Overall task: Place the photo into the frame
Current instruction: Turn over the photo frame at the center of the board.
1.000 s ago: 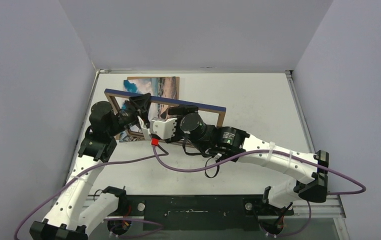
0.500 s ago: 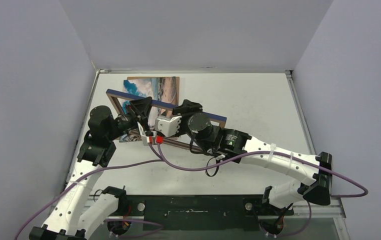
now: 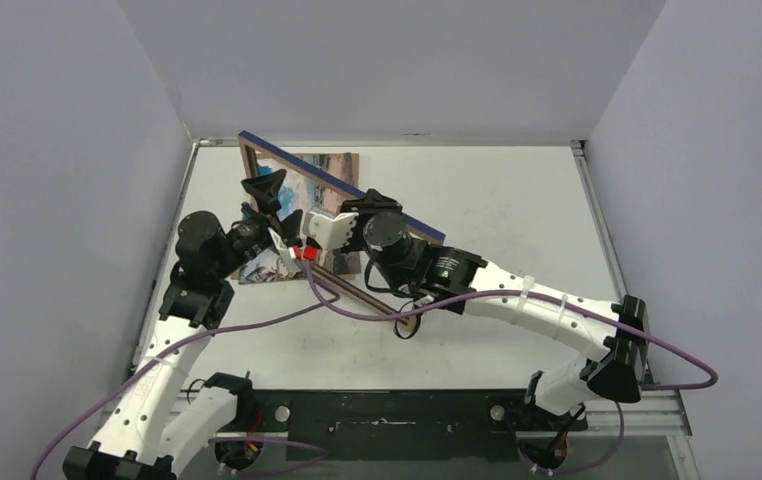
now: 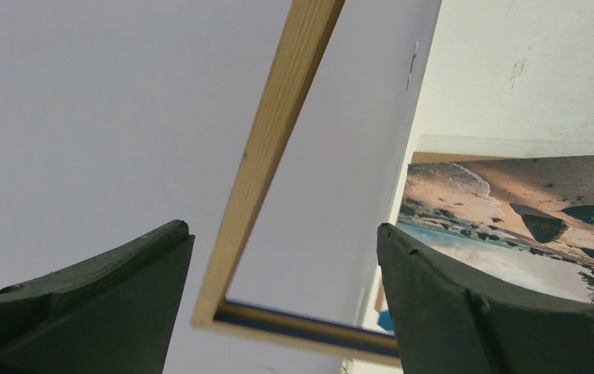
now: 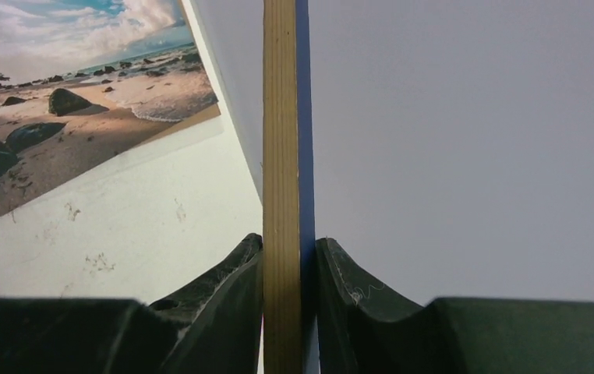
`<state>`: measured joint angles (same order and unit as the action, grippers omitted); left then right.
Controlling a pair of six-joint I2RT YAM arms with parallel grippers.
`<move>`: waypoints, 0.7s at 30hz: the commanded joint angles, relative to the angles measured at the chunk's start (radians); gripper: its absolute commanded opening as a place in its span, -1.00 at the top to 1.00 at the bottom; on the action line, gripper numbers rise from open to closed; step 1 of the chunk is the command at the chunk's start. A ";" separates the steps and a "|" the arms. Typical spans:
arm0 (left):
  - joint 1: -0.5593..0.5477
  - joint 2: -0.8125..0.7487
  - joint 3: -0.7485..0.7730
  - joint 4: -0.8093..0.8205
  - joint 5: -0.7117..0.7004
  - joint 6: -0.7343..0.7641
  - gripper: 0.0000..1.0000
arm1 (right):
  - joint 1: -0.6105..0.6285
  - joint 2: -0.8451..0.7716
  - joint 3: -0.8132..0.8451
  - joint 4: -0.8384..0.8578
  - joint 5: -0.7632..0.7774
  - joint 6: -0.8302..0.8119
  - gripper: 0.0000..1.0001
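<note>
While the right gripper pinches the frame by one thin rail, its dark curved fingers closed tight on the pale wood grain and navy face, the frame stands steeply tilted on edge over the scuffed white table. The left gripper gapes wide, with a slim wooden rail showing between its matte fingers, clear of both. The photo, a flat rectangular print of sand, rocks and cloudy sky, lies toward the back of the table, left of centre.

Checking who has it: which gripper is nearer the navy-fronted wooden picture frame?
Right. The right gripper is clamped on an edge of the thin navy-fronted wooden picture frame; the left gripper is open, one rail passing between its fingers, apparently untouched.
</note>
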<state>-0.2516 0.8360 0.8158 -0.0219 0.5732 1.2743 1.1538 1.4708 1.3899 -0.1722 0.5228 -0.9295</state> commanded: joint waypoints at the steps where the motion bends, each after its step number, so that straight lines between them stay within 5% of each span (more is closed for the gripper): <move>1: -0.002 0.009 0.080 0.130 -0.081 -0.242 -0.83 | -0.121 0.027 0.054 0.011 0.123 0.197 0.89; 3: 0.035 0.019 0.100 0.112 -0.105 -0.332 -0.99 | -0.185 0.009 0.011 0.014 0.080 0.274 0.89; 14: 0.200 0.220 0.271 -0.301 -0.313 -0.597 -0.93 | -0.607 -0.100 -0.211 0.025 -0.123 0.910 0.89; 21: 0.310 0.368 0.257 -0.390 -0.346 -0.732 -0.93 | -0.759 -0.141 -0.339 -0.047 -0.134 1.093 0.89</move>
<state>-0.0067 1.1458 1.0573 -0.3161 0.2581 0.6701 0.4545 1.3968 1.0855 -0.2203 0.4175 -0.0124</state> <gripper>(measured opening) 0.965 0.263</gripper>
